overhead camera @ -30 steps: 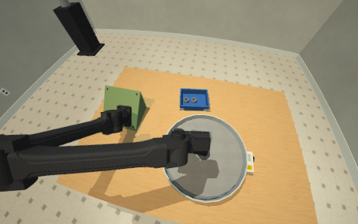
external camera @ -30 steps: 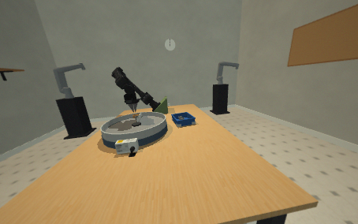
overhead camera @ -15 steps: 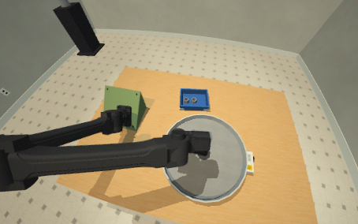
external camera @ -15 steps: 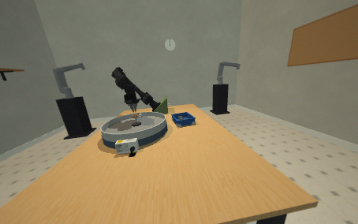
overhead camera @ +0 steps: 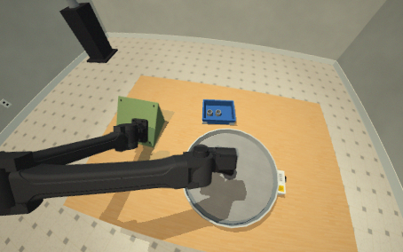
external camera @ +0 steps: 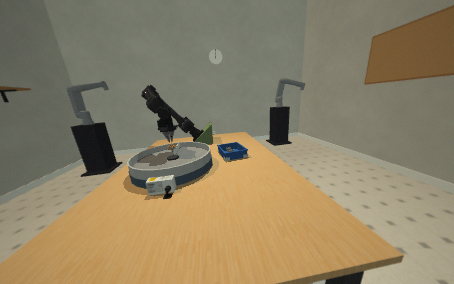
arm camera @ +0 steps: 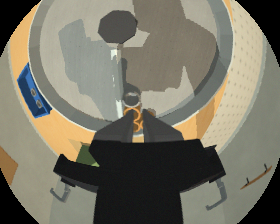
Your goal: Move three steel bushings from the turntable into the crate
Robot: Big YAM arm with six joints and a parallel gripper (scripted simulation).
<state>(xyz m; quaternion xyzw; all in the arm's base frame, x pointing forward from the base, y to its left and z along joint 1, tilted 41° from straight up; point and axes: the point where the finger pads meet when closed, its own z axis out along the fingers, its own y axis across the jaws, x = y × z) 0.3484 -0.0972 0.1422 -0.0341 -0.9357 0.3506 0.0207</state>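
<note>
The turntable [overhead camera: 275, 186] [external camera: 138, 171] [arm camera: 225, 35] is a round grey tray with a raised rim. My gripper [external camera: 171, 142] [arm camera: 138, 112] points down over it, with its fingers narrowly open and a small gap between the tips. A steel bushing [arm camera: 132, 100] shows just beyond the tips in the wrist view. A copper-coloured bushing and another one [arm camera: 137, 124] show in the gap between the fingers; a brownish piece [arm camera: 151, 112] is partly hidden by a fingertip. The blue crate [overhead camera: 226, 119] [external camera: 240, 153] [arm camera: 24, 82] holds two steel bushings [overhead camera: 209, 113] [overhead camera: 218, 113].
A dark octagonal disc [external camera: 173, 157] [arm camera: 117, 26] is on the turntable, with a thin shiny bar [arm camera: 119, 75] running from it towards my fingers. A white control box [overhead camera: 281, 182] [external camera: 160, 185] sits at the turntable's outer side. A green wedge-shaped mount [overhead camera: 136, 113] [external camera: 205, 135] stands near the arm.
</note>
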